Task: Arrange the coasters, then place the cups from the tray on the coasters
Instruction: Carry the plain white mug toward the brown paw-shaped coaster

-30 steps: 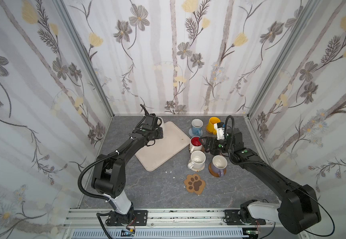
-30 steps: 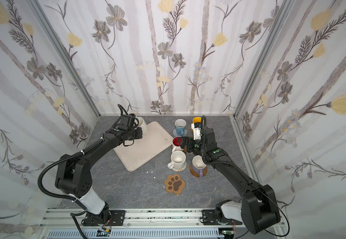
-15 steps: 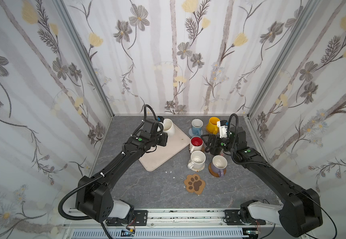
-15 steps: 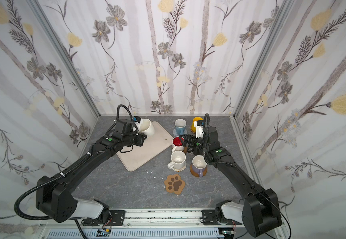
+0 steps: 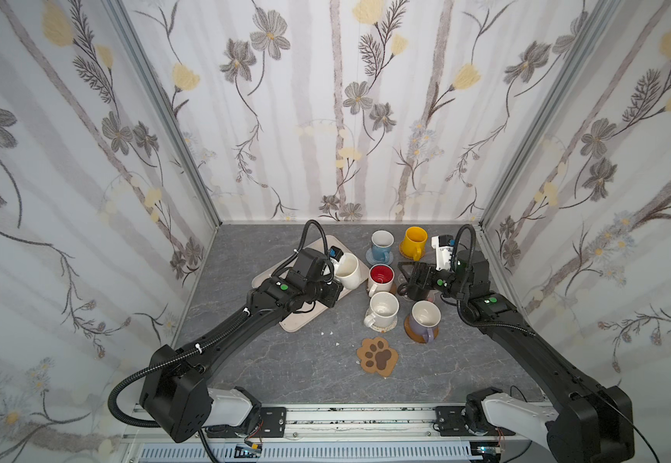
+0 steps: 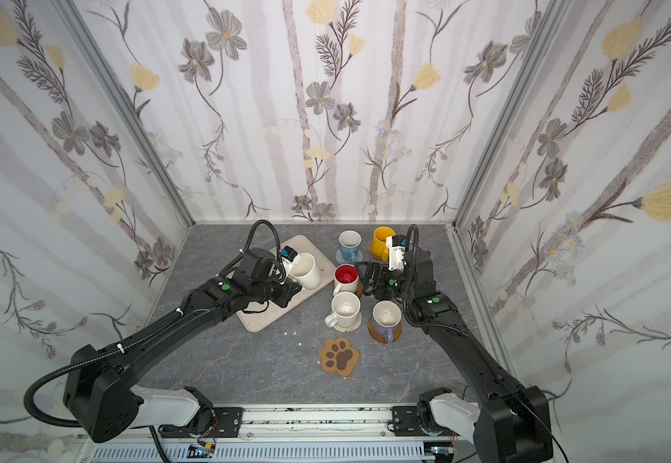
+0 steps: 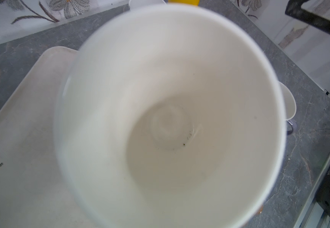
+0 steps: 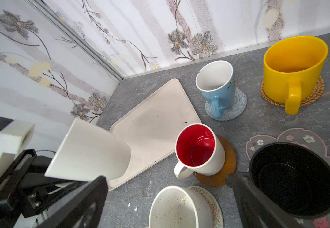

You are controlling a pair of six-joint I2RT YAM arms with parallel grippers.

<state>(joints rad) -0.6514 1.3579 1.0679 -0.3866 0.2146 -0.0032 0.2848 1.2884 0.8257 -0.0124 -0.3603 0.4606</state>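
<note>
My left gripper (image 5: 336, 267) is shut on a plain white cup (image 5: 348, 270) (image 6: 306, 270), held tilted above the right edge of the beige tray (image 5: 306, 316) (image 6: 261, 316). The cup's inside fills the left wrist view (image 7: 170, 118) and hides the jaws. The tray's surface is bare (image 8: 156, 122). The brown paw-print coaster (image 5: 378, 356) (image 6: 339, 356) lies bare near the front. My right gripper (image 5: 408, 280) (image 8: 166, 197) is open and holds nothing. The black cup (image 8: 294, 177) stands on the pink-flower coaster (image 8: 298, 138), just outside one of the right gripper's fingers.
Standing on coasters are the light blue cup (image 5: 382, 244), yellow cup (image 5: 413, 240), red-inside cup (image 5: 381, 277), speckled cream cup (image 5: 383, 308) and lavender cup (image 5: 424, 316). They crowd the right half of the grey table (image 5: 285, 368). Flowered walls enclose the back and both sides.
My left gripper has lifted the white cup from the tray's far corner and carried it right and toward the front. The right gripper stayed open and barely moved.
</note>
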